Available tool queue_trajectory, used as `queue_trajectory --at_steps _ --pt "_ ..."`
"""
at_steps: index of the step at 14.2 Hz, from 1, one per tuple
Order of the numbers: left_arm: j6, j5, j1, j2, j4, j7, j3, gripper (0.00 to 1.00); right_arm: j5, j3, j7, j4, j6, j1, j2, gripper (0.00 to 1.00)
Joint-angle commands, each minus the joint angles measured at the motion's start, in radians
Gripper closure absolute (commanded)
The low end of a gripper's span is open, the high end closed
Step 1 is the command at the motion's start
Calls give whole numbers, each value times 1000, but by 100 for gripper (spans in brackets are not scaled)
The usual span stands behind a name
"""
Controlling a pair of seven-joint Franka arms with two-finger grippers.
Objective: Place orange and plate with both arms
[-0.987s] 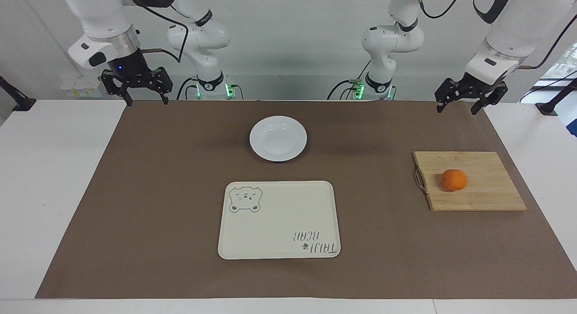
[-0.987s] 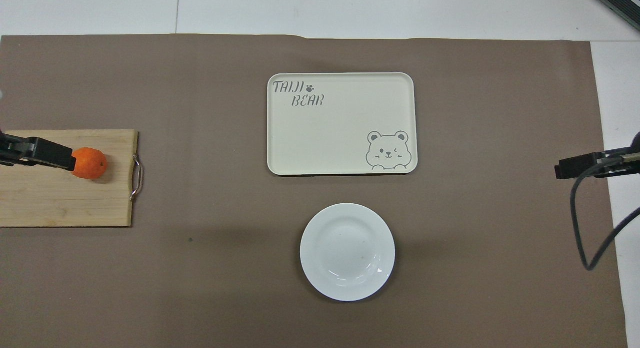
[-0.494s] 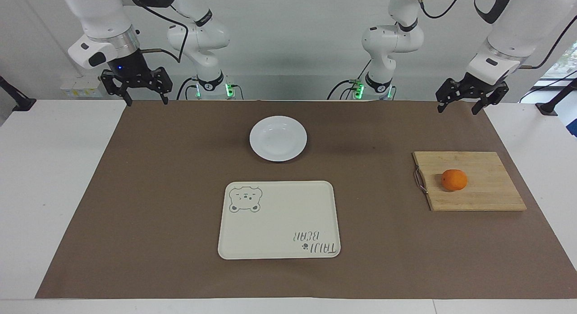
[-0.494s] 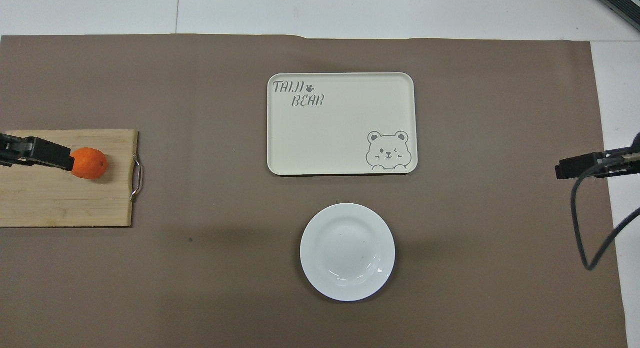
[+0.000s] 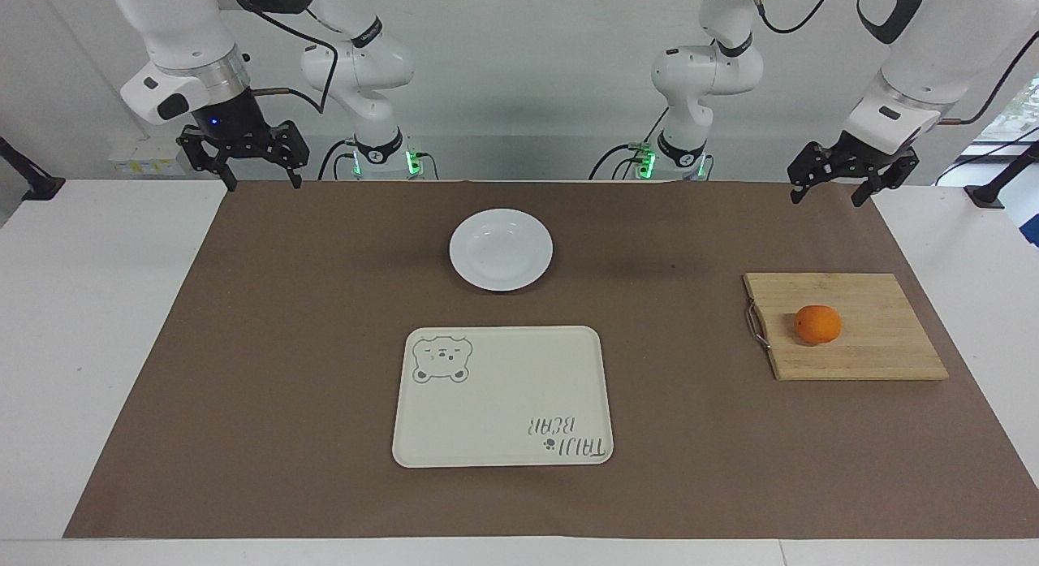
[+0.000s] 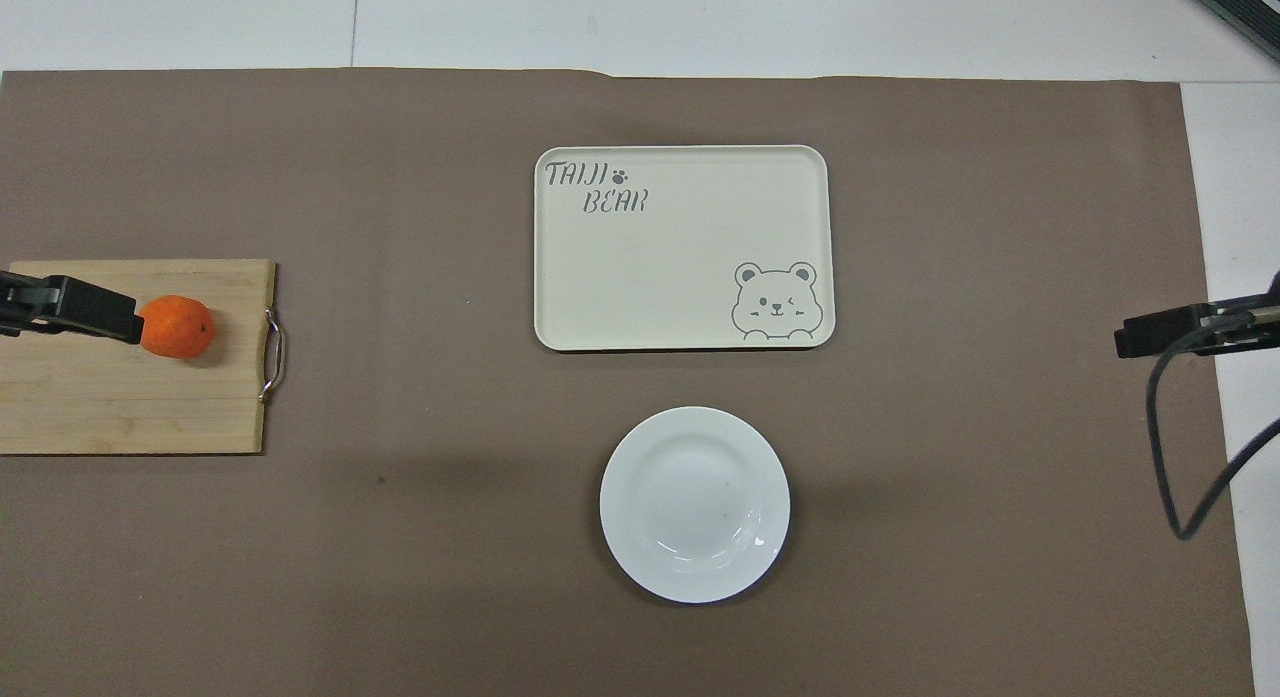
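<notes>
The orange (image 5: pixel 817 323) lies on a wooden cutting board (image 5: pixel 877 351) at the left arm's end of the table; it also shows in the overhead view (image 6: pixel 178 327). The white plate (image 5: pixel 501 249) sits on the brown mat in the middle, also seen from overhead (image 6: pixel 694 504). My left gripper (image 5: pixel 826 197) is open and empty, raised high over the board's end of the mat; in the overhead view its tip (image 6: pixel 100 312) overlaps the board beside the orange. My right gripper (image 5: pixel 261 181) is open and empty, raised over the mat's edge at the right arm's end (image 6: pixel 1150 335).
A cream rectangular tray (image 5: pixel 503 396) with a bear drawing and lettering lies farther from the robots than the plate (image 6: pixel 683 247). The board has a metal handle (image 5: pixel 756 326) on its side toward the tray. A brown mat (image 5: pixel 284 347) covers the white table.
Both grippers have stayed practically where they were. The orange, plate, tray and board have not moved.
</notes>
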Motion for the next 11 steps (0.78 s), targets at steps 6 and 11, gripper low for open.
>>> queue_trajectory --at_steps 6,11 --pt "182 4 37 -33 -178 38 7 0 3 2 -18 -1 1 -9 -5 0" --pt "337 4 98 -16 -284 113 7 0 3 0 -18 -1 1 -9 -5 0"
